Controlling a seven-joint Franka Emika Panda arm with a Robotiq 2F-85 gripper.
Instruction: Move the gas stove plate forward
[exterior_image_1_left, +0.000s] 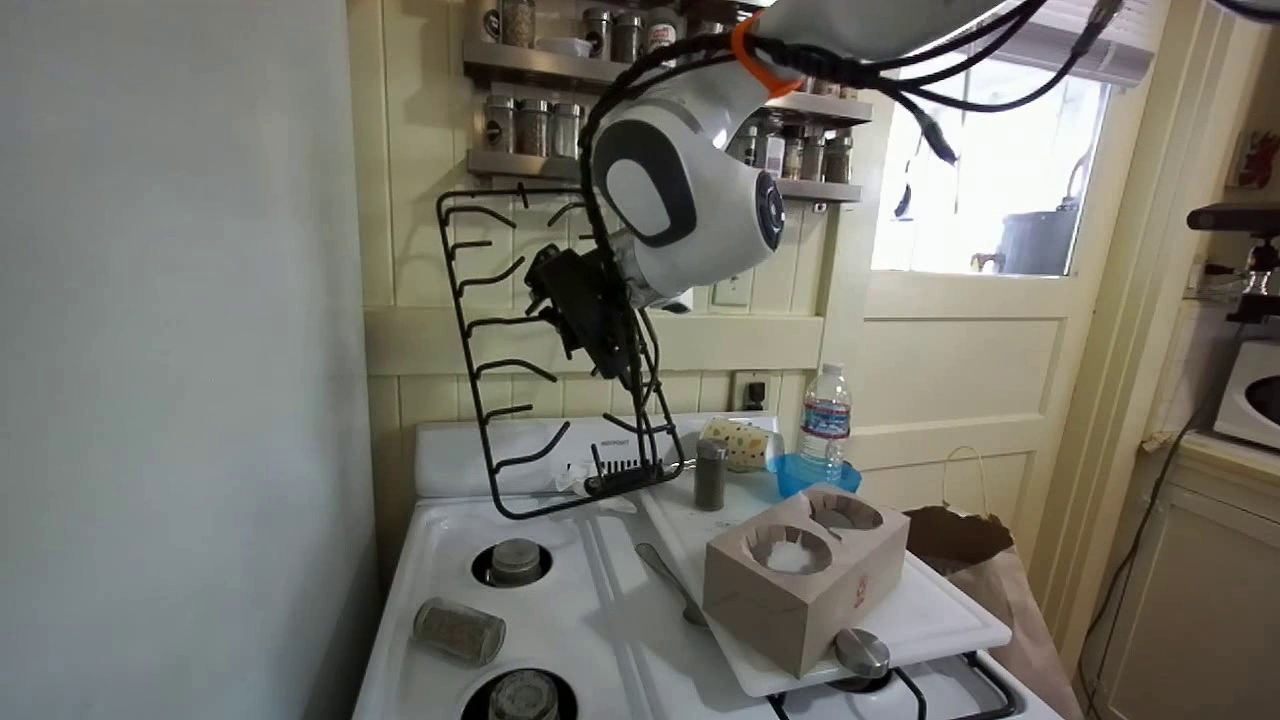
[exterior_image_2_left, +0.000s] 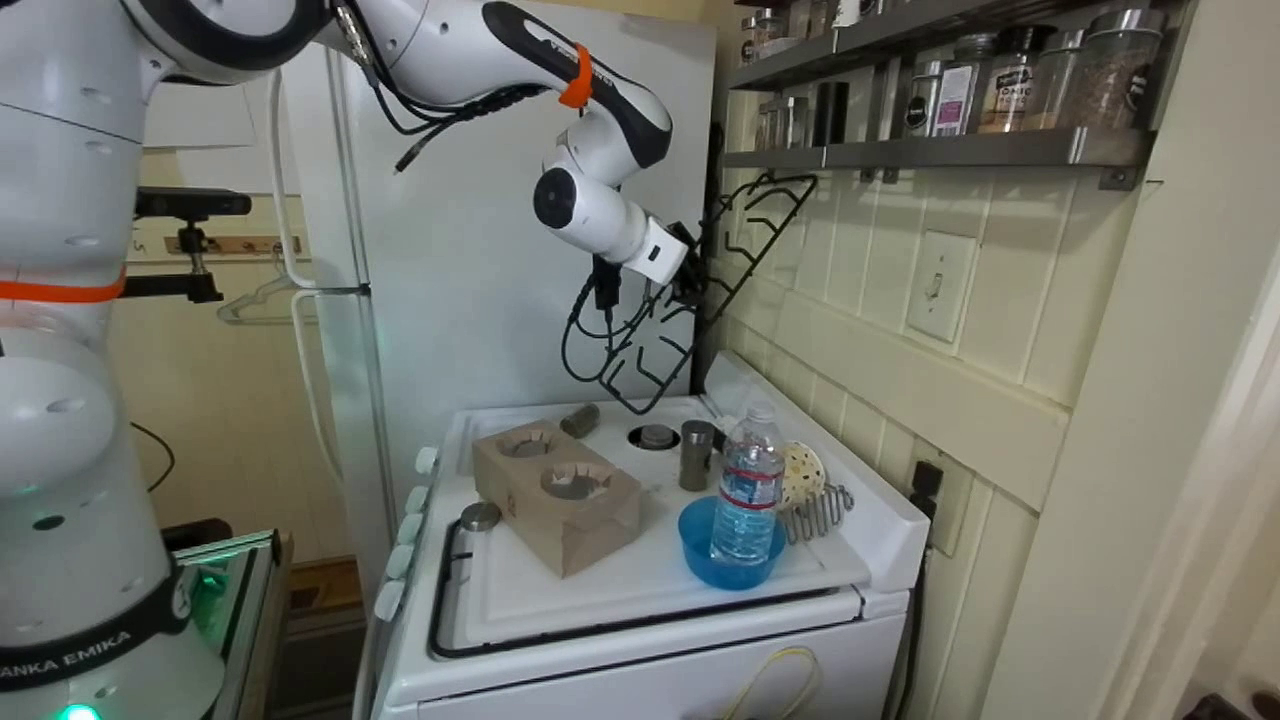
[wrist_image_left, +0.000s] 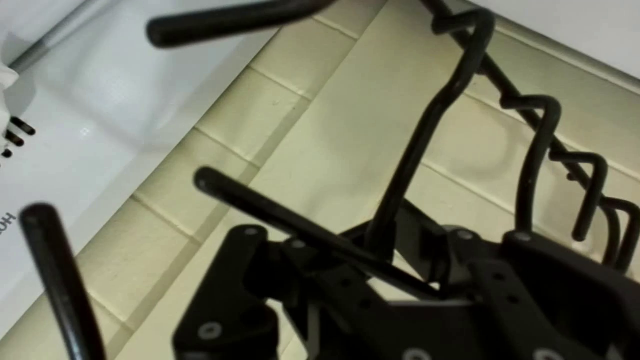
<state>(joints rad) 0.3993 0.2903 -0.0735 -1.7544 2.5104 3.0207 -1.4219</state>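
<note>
The gas stove plate, a large black grate with inward prongs, shows in both exterior views (exterior_image_1_left: 515, 362) (exterior_image_2_left: 738, 288). It hangs tilted, nearly upright, in the air above the back of the stove, close to the panelled wall. My gripper (exterior_image_1_left: 553, 308) is at the grate's middle in both exterior views (exterior_image_2_left: 694, 265). In the wrist view a grate bar (wrist_image_left: 419, 145) runs down between the fingers of the gripper (wrist_image_left: 380, 245), which are shut on it. Another prong crosses in front of the jaws. The exact finger contact is dark and partly hidden.
The white stove (exterior_image_1_left: 600, 640) carries a tan block with round holes (exterior_image_1_left: 760, 600), a spoon (exterior_image_1_left: 668, 580), a shaker (exterior_image_1_left: 710, 475), a lying jar (exterior_image_1_left: 460, 630) and a water bottle (exterior_image_2_left: 748, 490) in a blue bowl (exterior_image_2_left: 700, 550). Spice shelves (exterior_image_1_left: 545, 65) are above; a fridge (exterior_image_2_left: 480, 300) stands beside.
</note>
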